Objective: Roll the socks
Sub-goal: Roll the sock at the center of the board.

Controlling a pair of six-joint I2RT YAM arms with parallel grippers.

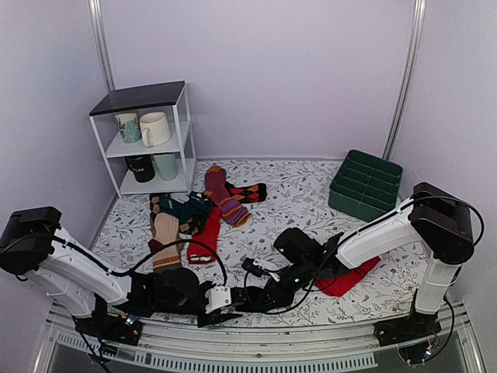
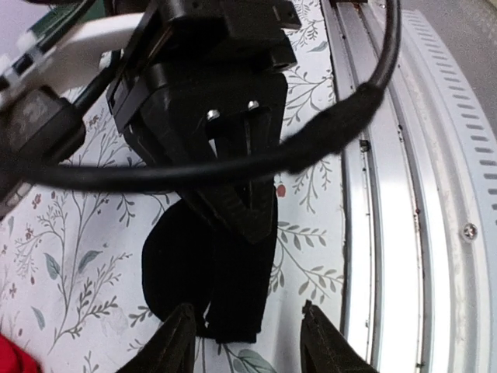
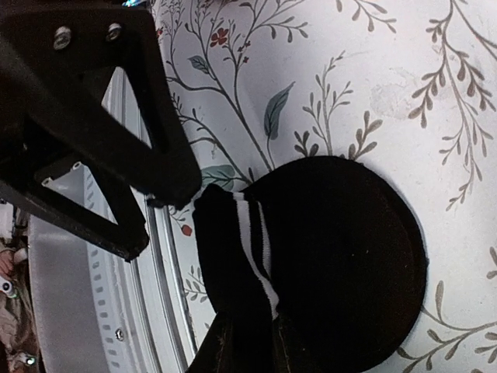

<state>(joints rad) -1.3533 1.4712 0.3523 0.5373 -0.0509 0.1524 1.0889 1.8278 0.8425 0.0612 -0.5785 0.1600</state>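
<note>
Two black socks [image 3: 334, 256], probably soft and floppy, lie on the flowered cloth [image 3: 373, 93] beside the front rail [image 2: 404, 233]; right gripper [image 3: 252, 353] clamped on their striped cuff [image 3: 252, 233], likely the firmest hold; left gripper [image 2: 252, 342] with fingers apart.

The socks [image 3: 334, 264] are black with thin white stripes across the cuff. The tablecloth [image 3: 349, 78] is white, printed with grey-green leafy sprigs and small red flowers. The bin [image 1: 365, 185] is dark green.
</note>
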